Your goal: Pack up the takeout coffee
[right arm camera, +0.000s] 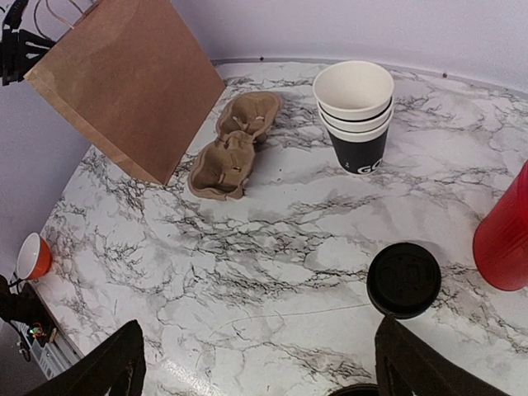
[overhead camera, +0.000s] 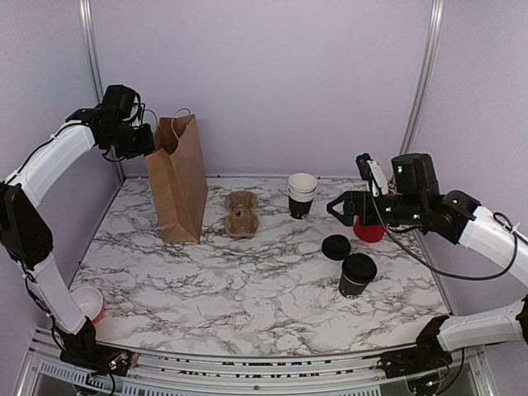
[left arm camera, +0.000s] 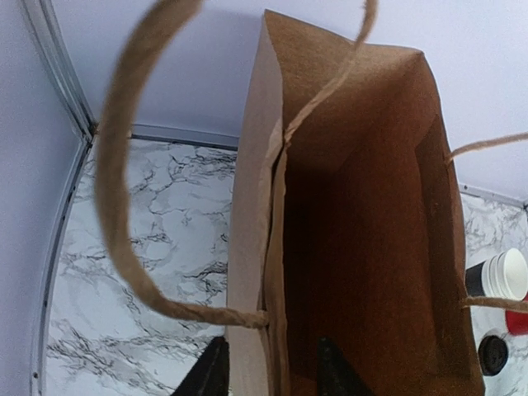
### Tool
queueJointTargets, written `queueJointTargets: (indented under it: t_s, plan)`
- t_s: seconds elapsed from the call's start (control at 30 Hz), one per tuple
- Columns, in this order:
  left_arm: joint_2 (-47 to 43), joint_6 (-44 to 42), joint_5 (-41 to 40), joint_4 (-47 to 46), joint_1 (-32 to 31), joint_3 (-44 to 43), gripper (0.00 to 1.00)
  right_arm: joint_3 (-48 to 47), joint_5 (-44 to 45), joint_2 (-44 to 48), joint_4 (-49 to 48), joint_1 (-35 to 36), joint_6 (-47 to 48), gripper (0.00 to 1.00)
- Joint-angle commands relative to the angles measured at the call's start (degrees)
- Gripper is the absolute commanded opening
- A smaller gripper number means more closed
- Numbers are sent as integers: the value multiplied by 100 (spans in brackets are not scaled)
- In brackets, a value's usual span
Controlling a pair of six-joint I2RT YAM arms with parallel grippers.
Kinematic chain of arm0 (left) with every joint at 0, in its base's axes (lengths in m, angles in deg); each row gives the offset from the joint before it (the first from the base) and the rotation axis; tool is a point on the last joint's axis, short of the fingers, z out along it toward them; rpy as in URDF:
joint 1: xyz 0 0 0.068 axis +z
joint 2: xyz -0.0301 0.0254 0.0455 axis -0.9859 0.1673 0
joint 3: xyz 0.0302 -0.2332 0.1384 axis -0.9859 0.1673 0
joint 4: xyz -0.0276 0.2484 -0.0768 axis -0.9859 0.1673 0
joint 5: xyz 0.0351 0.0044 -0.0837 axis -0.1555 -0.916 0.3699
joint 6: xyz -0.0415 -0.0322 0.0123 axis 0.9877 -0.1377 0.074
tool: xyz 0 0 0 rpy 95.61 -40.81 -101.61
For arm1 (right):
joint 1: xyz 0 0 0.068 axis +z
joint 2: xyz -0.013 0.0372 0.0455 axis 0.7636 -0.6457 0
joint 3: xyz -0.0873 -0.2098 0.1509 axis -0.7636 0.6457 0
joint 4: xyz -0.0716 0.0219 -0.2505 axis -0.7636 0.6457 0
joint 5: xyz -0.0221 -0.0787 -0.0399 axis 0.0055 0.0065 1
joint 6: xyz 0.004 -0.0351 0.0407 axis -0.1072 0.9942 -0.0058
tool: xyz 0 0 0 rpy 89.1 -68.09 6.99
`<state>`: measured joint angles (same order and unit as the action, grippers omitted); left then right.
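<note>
At the rear left corner of the marble table [overhead camera: 247, 289], the left gripper [overhead camera: 147, 140] is raised to the mouth of the standing brown paper bag [overhead camera: 177, 177]. The left wrist view shows its jaws partly apart and straddling the bag's near wall: one fingertip [left arm camera: 210, 373] is outside the paper and the other is inside the bag. The outer finger lies against the wall. A gap shows on the inner side, so no clamp on the paper is seen. A twine handle [left arm camera: 124, 190] loops beside the claw.

On the right side, the right gripper [overhead camera: 337, 209] hangs above the table with its jaws spread wide. It holds nothing and touches nothing; its own view shows bare marble between its fingers.

The takeout coffee [overhead camera: 356, 275], lid on, stands upright at the right front of the table, outside the bag and apart from both claws. A loose black lid [overhead camera: 336, 247] lies flat just behind it. A stack of lidless cups [overhead camera: 301, 195], a red cup [overhead camera: 369, 229] and a cardboard cup carrier [overhead camera: 242, 213] stand further back.
</note>
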<state>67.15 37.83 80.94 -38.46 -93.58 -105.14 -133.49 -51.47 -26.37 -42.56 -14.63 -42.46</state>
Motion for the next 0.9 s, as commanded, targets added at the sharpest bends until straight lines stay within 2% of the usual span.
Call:
queueJointTargets:
  t_s: [0.0,0.1,0.13,0.4,0.57,0.87]
  plan:
    - [-63,-38,2,32,13,68,21,-172,238,-63,-68,236,94,94]
    - [-275,-120,-24,41,10,68,3,-335,483,-236,24,438,223,94]
    - [-363,-150,-43,43,-2,66,0,-387,554,-334,40,499,287,94]
    - [-1278,-513,35,236,-168,272,0,-822,594,-939,-177,750,674,94]
    - [-2057,-616,81,328,-373,765,0,-1147,406,-1559,-502,831,1010,94]
    - [-3334,-658,-55,342,-814,1874,0,-2337,258,-3261,-739,944,1767,92]
